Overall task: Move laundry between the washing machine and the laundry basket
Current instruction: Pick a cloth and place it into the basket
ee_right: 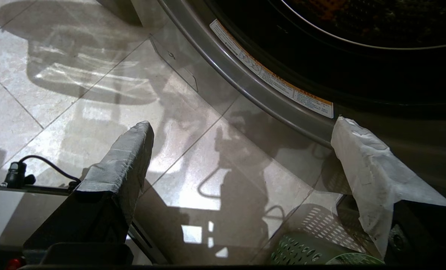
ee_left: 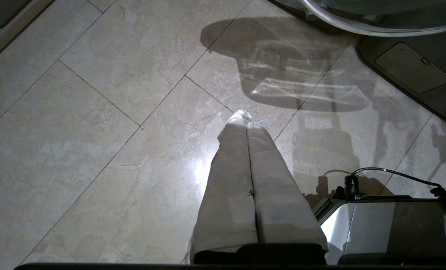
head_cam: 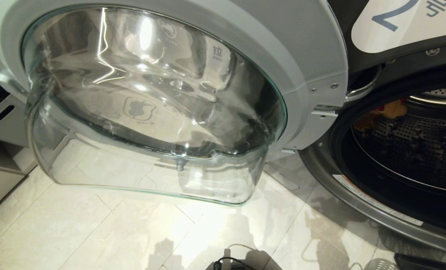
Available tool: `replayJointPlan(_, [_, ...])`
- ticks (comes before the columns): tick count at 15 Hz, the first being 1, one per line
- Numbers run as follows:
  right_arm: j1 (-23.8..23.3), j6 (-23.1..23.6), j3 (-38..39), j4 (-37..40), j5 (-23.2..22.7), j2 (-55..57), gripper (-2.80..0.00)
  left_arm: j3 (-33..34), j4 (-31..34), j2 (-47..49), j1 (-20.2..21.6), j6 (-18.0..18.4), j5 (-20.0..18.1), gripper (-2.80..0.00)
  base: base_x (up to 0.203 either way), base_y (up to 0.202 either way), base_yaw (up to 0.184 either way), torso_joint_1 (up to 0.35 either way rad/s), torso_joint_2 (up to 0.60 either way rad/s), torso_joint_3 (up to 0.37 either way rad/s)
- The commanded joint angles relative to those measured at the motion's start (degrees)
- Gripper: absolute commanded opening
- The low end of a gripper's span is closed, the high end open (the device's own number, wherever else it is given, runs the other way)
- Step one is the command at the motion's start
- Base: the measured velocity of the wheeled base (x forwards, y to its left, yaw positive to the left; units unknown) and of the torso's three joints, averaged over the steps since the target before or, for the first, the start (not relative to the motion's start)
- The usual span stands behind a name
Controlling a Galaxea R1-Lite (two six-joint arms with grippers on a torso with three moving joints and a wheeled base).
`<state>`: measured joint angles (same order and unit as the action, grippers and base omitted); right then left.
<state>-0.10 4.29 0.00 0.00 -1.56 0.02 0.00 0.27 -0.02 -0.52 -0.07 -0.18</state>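
The washing machine (head_cam: pixel 395 33), with a large "2" on its label, has its round glass door (head_cam: pixel 151 108) swung wide open to the left. Inside the dark drum (head_cam: pixel 414 150) lies laundry (head_cam: pixel 389 110), a mustard-yellow and red bundle at the back. The green laundry basket (ee_right: pixel 313 251) stands on the floor below the drum's rim (ee_right: pixel 268 93), just under my right gripper (ee_right: pixel 242 123), which is open and empty. My left gripper (ee_left: pixel 245 116) is shut with nothing in it and hangs over bare floor tiles. Neither arm shows in the head view.
A grey bin with a slot handle (head_cam: pixel 5 112) sits on a shelf at the far left, behind the door. My base with a black cable (ee_left: pixel 388 225) is close beneath both grippers. A dark machine front with a small hatch (ee_left: pixel 410 67) lies past the left gripper.
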Motion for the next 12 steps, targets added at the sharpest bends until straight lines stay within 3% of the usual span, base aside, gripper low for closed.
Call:
replayJointPlan(1, [0.0,0.0,0.0,0.0,0.0,0.0,0.0,0.0,0.0,0.0,0.0,0.0,0.0,-2.8,0.0,0.0,0.0,0.0,0.0,0.0])
replayJointPlan(3, [0.0,0.7,0.0,0.0,-0.1,0.0,0.0,0.0,0.0,0.0,0.0,0.0,0.0,-2.8,0.0,0.0,0.0,0.0,0.0,0.0])
replayJointPlan(5, [0.0,7.2,-2.4,-0.5,0.1,0.0,0.0,0.0,0.0,0.0,0.0,0.0,0.0,-2.8,0.0,0.0,0.0,0.0,0.0,0.0])
replayJointPlan(7, [0.0,11.7,-9.7,2.4,-2.1,1.5,0.0,0.0,0.0,0.0,0.0,0.2,0.0,-2.8,0.0,0.0,0.0,0.0,0.0,0.0])
replayJointPlan(10, [-0.7,12.6,-15.1,4.6,-3.6,12.5,0.0,0.0,0.0,0.0,0.0,0.2,0.0,-2.8,0.0,0.0,0.0,0.0,0.0,0.0])
replayJointPlan(12, [-2.0,12.6,-17.4,0.0,-3.8,25.3,0.0,0.0,0.0,0.0,0.0,0.2,0.0,-2.8,0.0,0.0,0.0,0.0,0.0,0.0])
